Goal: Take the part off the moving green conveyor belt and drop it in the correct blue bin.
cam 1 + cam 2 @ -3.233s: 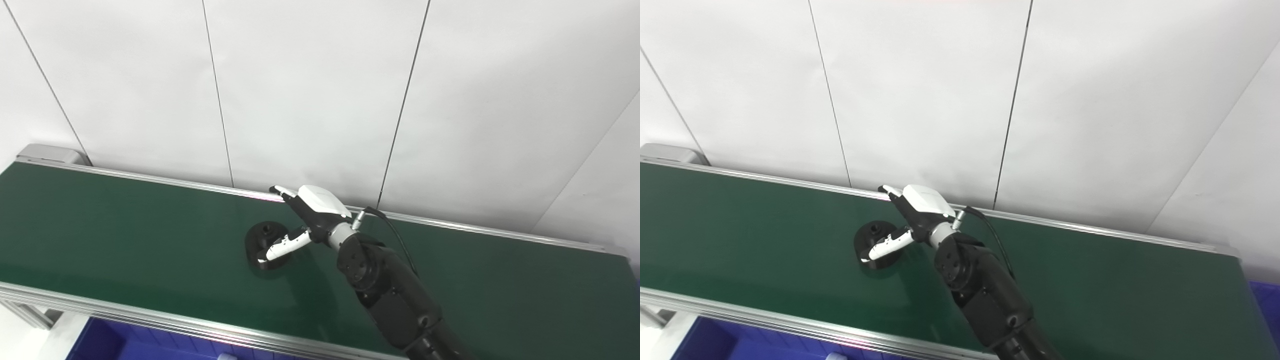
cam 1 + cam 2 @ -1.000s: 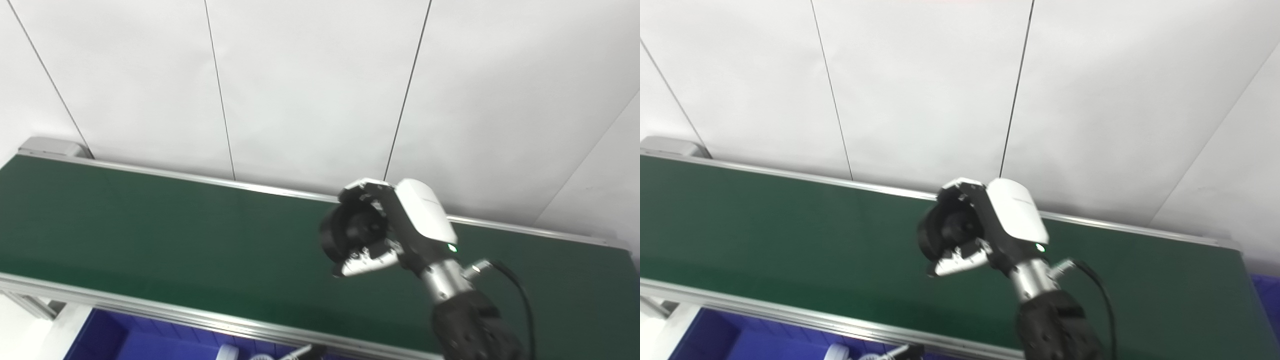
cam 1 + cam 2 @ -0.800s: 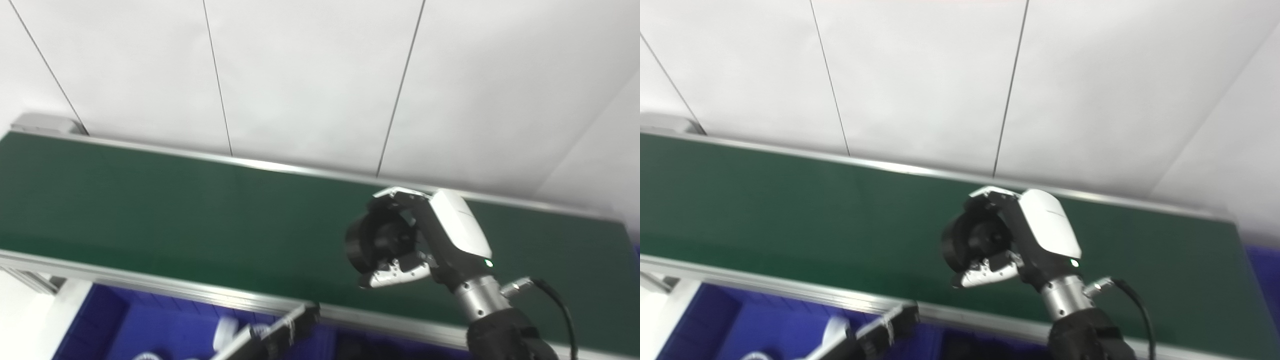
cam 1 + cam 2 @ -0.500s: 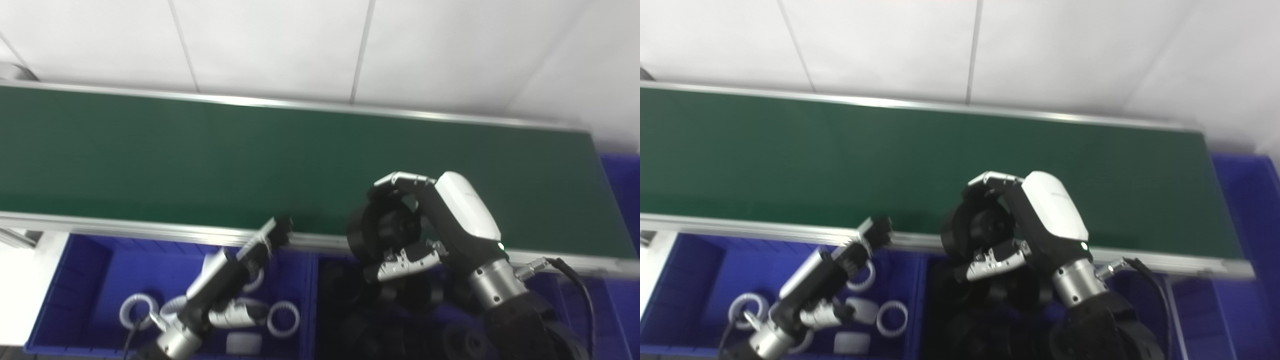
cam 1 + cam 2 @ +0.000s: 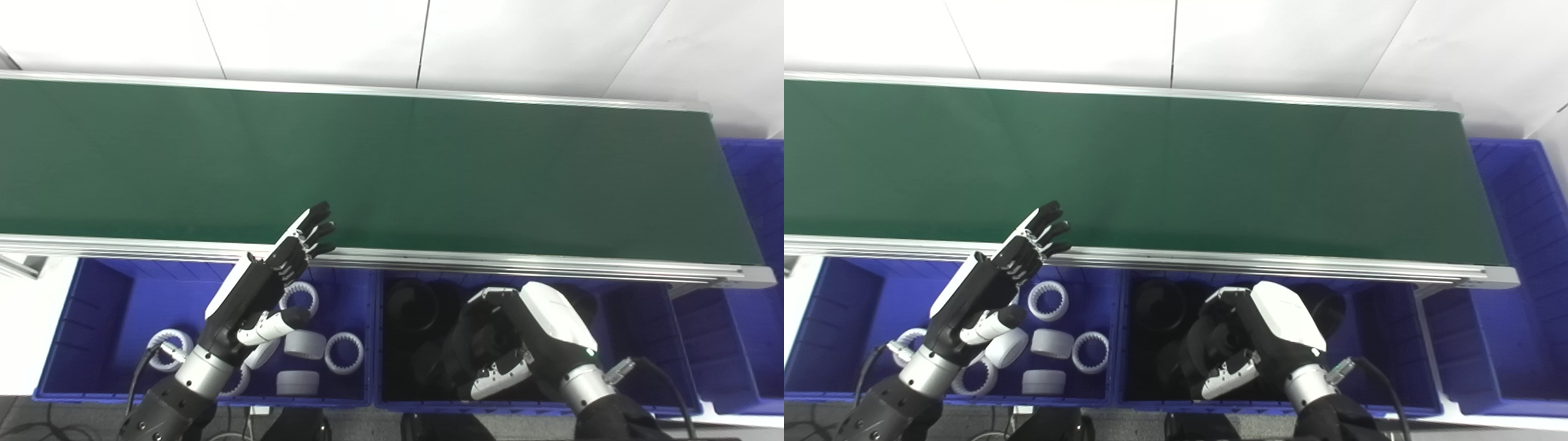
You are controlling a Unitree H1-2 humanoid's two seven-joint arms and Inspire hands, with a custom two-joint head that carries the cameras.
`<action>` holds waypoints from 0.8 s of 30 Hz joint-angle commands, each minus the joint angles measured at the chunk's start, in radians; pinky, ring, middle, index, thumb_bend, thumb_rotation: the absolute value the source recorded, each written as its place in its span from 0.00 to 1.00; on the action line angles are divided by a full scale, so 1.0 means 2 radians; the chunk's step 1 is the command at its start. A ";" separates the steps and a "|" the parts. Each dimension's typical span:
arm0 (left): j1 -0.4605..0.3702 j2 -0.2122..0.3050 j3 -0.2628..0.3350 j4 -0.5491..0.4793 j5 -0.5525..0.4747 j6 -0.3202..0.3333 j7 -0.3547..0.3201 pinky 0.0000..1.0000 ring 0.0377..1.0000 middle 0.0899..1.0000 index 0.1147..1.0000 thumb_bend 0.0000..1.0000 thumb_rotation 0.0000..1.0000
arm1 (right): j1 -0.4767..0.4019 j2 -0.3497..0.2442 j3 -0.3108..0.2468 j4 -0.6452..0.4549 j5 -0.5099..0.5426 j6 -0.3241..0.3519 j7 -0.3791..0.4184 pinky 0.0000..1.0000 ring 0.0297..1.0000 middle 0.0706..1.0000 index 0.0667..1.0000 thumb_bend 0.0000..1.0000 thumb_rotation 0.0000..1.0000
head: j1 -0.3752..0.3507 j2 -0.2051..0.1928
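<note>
My right hand (image 5: pixel 539 343) is shut on a black round part (image 5: pixel 476 343) and holds it low inside the middle blue bin (image 5: pixel 637 312), in front of the belt. That bin holds other black parts (image 5: pixel 410 303). The green conveyor belt (image 5: pixel 392 165) runs across the view with nothing on it. My left hand (image 5: pixel 266 285) is open and empty, fingers spread, raised over the left blue bin (image 5: pixel 104 294) with its fingertips near the belt's front rail.
The left bin holds several white toothed rings and caps (image 5: pixel 344 352). A third blue bin (image 5: pixel 756 202) stands at the belt's right end. The belt's metal front rail (image 5: pixel 490 263) runs between the belt and the bins.
The camera has tilted down, bringing the bins and my left hand into view. My right hand has carried the black part off the belt and down into the middle bin.
</note>
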 commanded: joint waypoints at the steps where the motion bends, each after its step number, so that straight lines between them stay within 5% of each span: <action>1: -0.001 0.006 0.002 -0.023 0.005 -0.004 0.009 0.91 0.96 1.00 0.97 0.73 0.73 | -0.010 -0.004 0.006 0.001 -0.019 -0.020 -0.006 0.25 0.35 0.41 0.50 0.51 0.00 | -0.002 -0.001; 8: -0.005 0.011 0.000 -0.015 -0.003 -0.006 0.014 0.92 0.95 0.99 0.96 0.72 0.73 | -0.052 0.014 0.010 0.040 -0.065 0.026 0.041 0.35 0.41 0.47 0.46 0.51 0.00 | -0.005 -0.009; 9: -0.004 0.011 0.000 -0.015 -0.003 -0.006 0.015 0.92 0.95 0.99 0.96 0.71 0.72 | -0.055 0.020 0.007 0.041 -0.066 0.027 0.038 0.49 0.56 0.46 0.62 0.53 0.00 | -0.005 -0.009; 11: -0.005 0.012 -0.001 -0.013 -0.002 -0.012 0.014 0.91 0.95 0.99 0.97 0.70 0.72 | -0.055 0.027 0.002 0.040 -0.061 0.019 0.020 0.67 0.74 0.71 0.73 0.58 0.01 | -0.006 -0.009; 13: -0.005 0.012 0.000 -0.013 0.010 -0.018 0.017 0.90 0.96 0.99 0.97 0.71 0.74 | -0.048 0.030 -0.002 0.039 -0.055 0.000 -0.011 0.81 0.85 0.83 0.77 0.61 0.06 | -0.006 -0.009; 18: -0.004 0.015 0.000 -0.014 0.020 -0.014 0.019 0.93 0.98 1.00 0.97 0.73 0.74 | -0.032 0.036 -0.008 0.034 -0.036 -0.027 -0.076 0.87 0.91 0.91 0.84 0.63 0.09 | 0.001 -0.013; 22: 0.002 0.017 -0.001 -0.022 0.026 -0.004 0.022 0.95 1.00 1.00 0.98 0.75 0.75 | -0.006 0.045 -0.013 0.009 0.002 -0.047 -0.120 0.93 0.99 0.99 0.94 0.68 0.22 | 0.005 -0.015; 24: 0.005 0.018 0.000 -0.027 0.030 -0.001 0.024 0.95 1.00 1.00 0.98 0.77 0.77 | 0.012 0.054 -0.017 -0.008 0.033 -0.059 -0.140 0.92 1.00 1.00 0.99 0.77 0.26 | 0.006 -0.015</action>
